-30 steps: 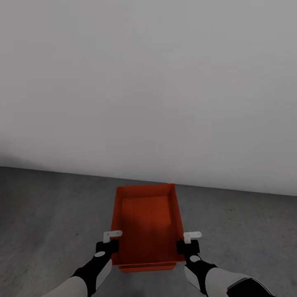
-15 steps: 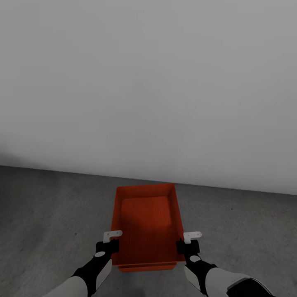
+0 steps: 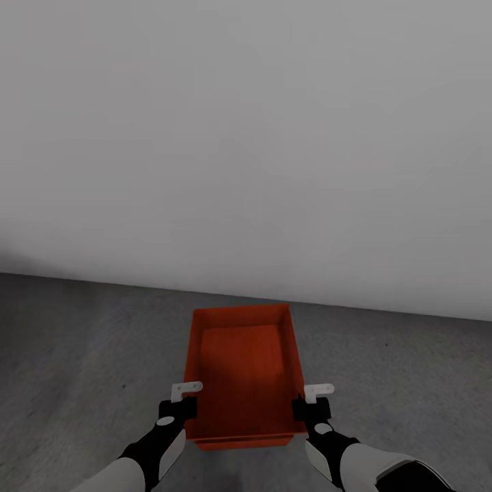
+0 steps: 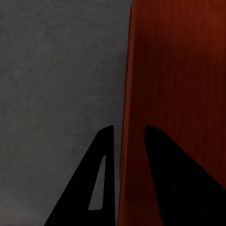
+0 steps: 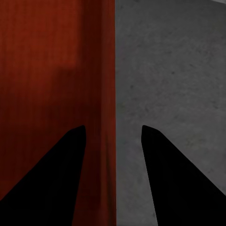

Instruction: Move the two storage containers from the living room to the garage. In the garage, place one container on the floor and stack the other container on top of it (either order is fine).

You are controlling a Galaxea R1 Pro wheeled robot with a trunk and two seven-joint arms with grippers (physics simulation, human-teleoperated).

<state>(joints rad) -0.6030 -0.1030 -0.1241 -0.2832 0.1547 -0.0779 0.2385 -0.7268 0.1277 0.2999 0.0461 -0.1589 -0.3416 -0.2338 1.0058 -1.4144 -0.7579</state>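
Head view: you have 1 orange-red storage container (image 3: pixel 242 365) in front of the robot, long axis pointing away toward the pale grey garage wall (image 3: pixel 246 137). A second orange-red edge (image 3: pixel 240 443) shows just below its near end wall, so it appears to be held above another box of the same colour; you cannot tell more from this angle. The dark grey concrete floor (image 3: pixel 82 355) surrounds the container on every side, and the container's far end wall lies near the line where floor meets wall.

Left gripper (image 3: pixel 179 406): it sits at the container's left long wall, close to the near corner. In the left wrist view the left gripper (image 4: pixel 128 136) has 1 dark finger (image 4: pixel 96 188) outside over the concrete and the other inside over the orange-red bottom, with the wall's rim (image 4: pixel 125 94) running between them. A gap shows on each side of the rim, but the fingers straddle the wall and hold the container.

Right gripper (image 3: pixel 313 408): mirrored at the right long wall, near the near corner. In the right wrist view the right gripper (image 5: pixel 113 128) straddles the container wall (image 5: pixel 101 70) and holds it.
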